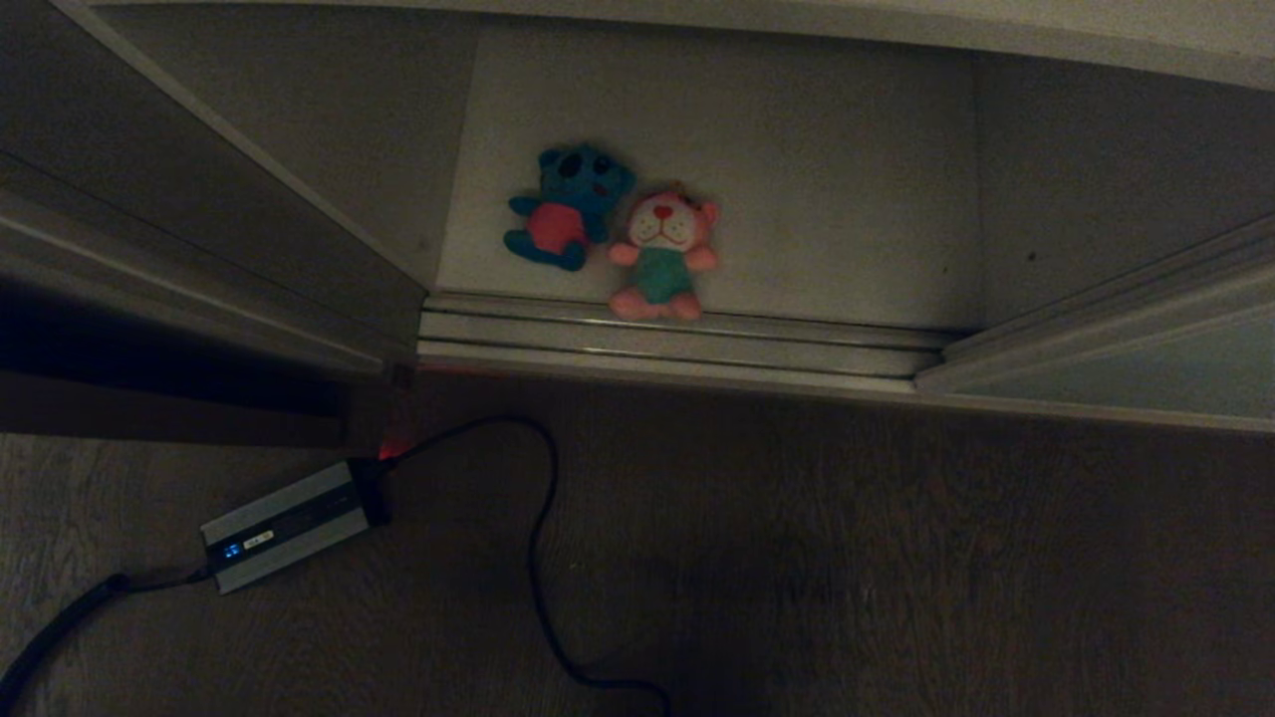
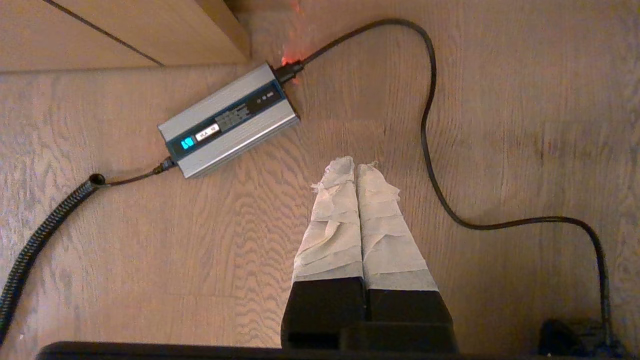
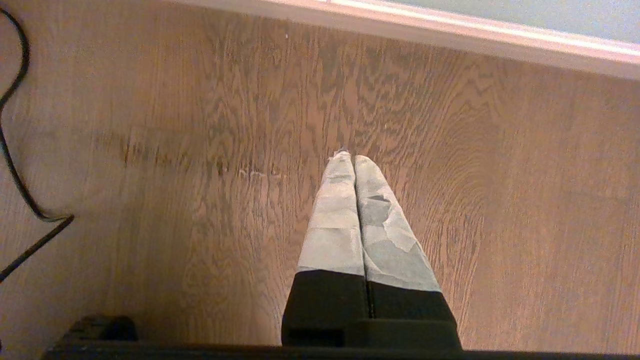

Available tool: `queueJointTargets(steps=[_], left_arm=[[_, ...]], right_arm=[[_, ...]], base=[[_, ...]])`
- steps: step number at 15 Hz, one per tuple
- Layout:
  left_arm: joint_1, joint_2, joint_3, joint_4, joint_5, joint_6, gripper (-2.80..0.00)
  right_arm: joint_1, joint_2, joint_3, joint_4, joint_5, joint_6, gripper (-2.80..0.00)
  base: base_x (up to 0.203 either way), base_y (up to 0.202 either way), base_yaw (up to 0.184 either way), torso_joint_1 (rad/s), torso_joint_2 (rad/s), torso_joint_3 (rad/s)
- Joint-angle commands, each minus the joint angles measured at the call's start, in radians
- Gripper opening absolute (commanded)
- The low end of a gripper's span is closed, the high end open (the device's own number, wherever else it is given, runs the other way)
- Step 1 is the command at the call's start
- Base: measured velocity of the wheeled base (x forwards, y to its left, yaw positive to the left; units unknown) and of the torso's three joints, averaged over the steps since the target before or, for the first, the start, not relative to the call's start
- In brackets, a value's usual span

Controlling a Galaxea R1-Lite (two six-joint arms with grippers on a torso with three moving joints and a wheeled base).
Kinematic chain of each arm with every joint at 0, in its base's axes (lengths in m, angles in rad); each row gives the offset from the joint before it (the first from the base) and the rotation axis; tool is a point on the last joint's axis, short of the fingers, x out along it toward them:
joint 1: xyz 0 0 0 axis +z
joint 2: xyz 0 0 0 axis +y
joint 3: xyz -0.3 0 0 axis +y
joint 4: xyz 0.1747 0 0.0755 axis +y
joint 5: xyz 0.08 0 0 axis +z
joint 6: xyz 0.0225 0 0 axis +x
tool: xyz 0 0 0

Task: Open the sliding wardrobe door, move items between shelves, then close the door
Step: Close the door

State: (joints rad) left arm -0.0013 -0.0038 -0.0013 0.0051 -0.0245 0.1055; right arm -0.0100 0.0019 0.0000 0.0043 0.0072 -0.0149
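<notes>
While both plush toys, teal (image 1: 568, 207) and pink (image 1: 662, 257), sit just behind the floor track (image 1: 677, 339), left gripper (image 2: 356, 167) and right gripper (image 3: 352, 159) hang pinched empty; spread fingers before reaching in.

Dim room — brown wood-grain floor (image 1: 896, 558), black cable (image 1: 538, 558) across it

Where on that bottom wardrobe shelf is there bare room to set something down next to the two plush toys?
The shelf is bare from the pink plush toy across to the right wall, and behind both toys. It is crowded at front left: the teal plush toy and the pink one sit touching, the pink one's feet at the floor track.
</notes>
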Motion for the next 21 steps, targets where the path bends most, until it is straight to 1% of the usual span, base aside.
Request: queueJointTargets(steps=[1, 4, 10, 12, 15, 17, 21], left_arm=[[0.000, 0.005, 0.001, 0.005, -0.002, 0.006, -2.80], [0.000, 0.005, 0.001, 0.004, -0.001, 0.012, -2.80], [0.000, 0.005, 0.001, 0.003, 0.000, 0.003, -2.80], [0.000, 0.005, 0.001, 0.007, 0.000, 0.014, -2.80], [0.000, 0.005, 0.001, 0.004, 0.003, -0.003, -2.80], [0.000, 0.005, 0.001, 0.006, 0.003, -0.003, -2.80], [0.000, 0.005, 0.001, 0.007, 0.000, 0.008, -2.80]], right_arm=[[0.000, 0.000, 0.004, 0.000, 0.000, 0.000, -2.80], [0.000, 0.000, 0.003, 0.000, 0.000, 0.000, -2.80], [0.001, 0.000, 0.003, 0.000, 0.000, 0.000, -2.80], [0.001, 0.000, 0.003, 0.000, 0.000, 0.000, -2.80], [0.000, 0.000, 0.003, 0.000, 0.000, 0.000, -2.80], [0.000, 0.000, 0.003, 0.000, 0.000, 0.000, -2.80], [0.000, 0.000, 0.003, 0.000, 0.000, 0.000, -2.80]], base=[[0.000, 0.000, 0.000, -0.001, 0.00, 0.157], [0.000, 0.000, 0.000, 0.003, 0.00, 0.189], [0.000, 0.000, 0.000, 0.002, 0.00, 0.201], [0.000, 0.000, 0.000, 0.004, 0.00, 0.206], [0.000, 0.000, 0.000, 0.004, 0.00, 0.204], [0.000, 0.000, 0.000, -0.002, 0.00, 0.205], [0.000, 0.000, 0.000, 0.001, 0.00, 0.204]])
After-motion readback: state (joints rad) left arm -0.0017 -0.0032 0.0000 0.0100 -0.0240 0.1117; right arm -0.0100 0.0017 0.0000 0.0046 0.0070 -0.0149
